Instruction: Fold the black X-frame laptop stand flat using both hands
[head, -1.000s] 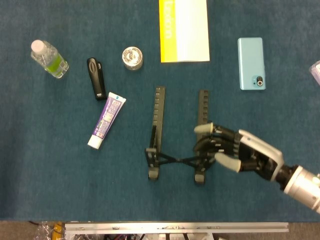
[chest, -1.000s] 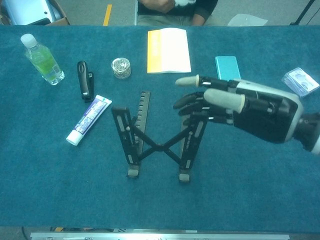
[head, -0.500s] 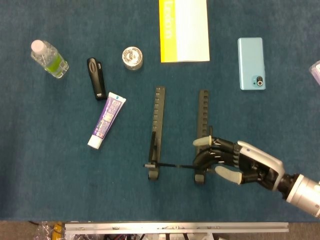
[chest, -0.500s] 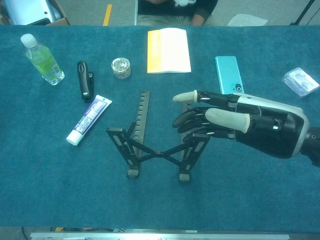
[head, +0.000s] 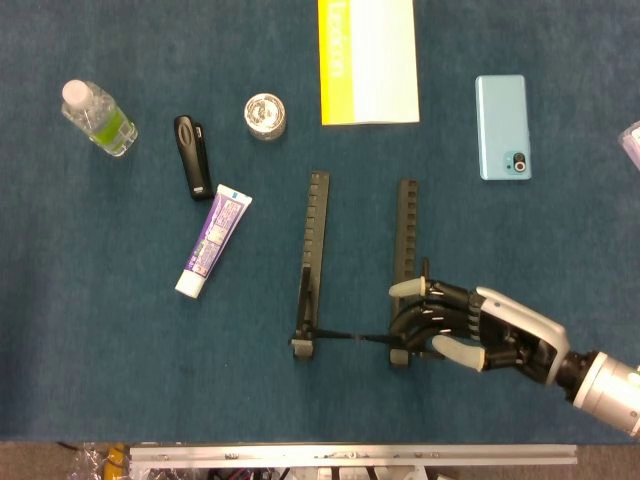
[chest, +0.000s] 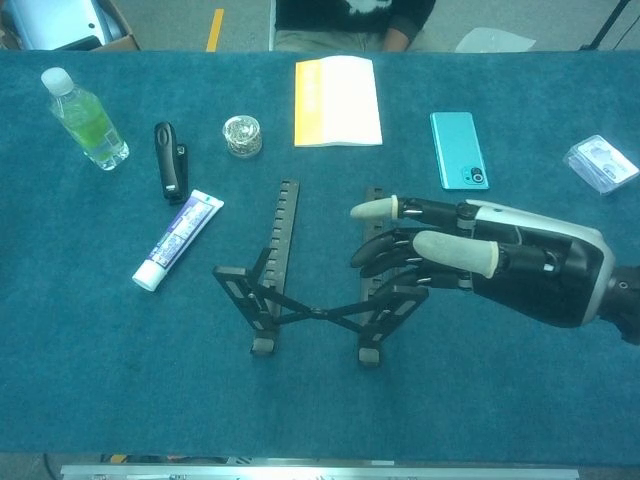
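The black X-frame laptop stand (head: 312, 262) lies mid-table with its two notched rails pointing away from me. In the chest view the stand (chest: 270, 300) shows its crossed arms low, in a shallow X a little above the cloth. My right hand (head: 470, 330) reaches in from the right, and its fingers (chest: 395, 262) rest on top of the stand's right raised arm, pressing down. The thumb (chest: 372, 210) sticks out apart from them, gripping nothing. The stand's left arm is untouched. My left hand shows in neither view.
On the blue cloth lie a water bottle (head: 98, 117), a black clip-shaped device (head: 192, 155), a toothpaste tube (head: 213, 240), a small round tin (head: 266, 115), a yellow-white booklet (head: 367, 60) and a light-blue phone (head: 503, 126). The table's metal front edge (head: 350, 455) runs close below the stand.
The stand's crossed arms have sunk from a steep X to a shallow one. My right hand has moved down and toward the table's front edge with the right arm under its fingers.
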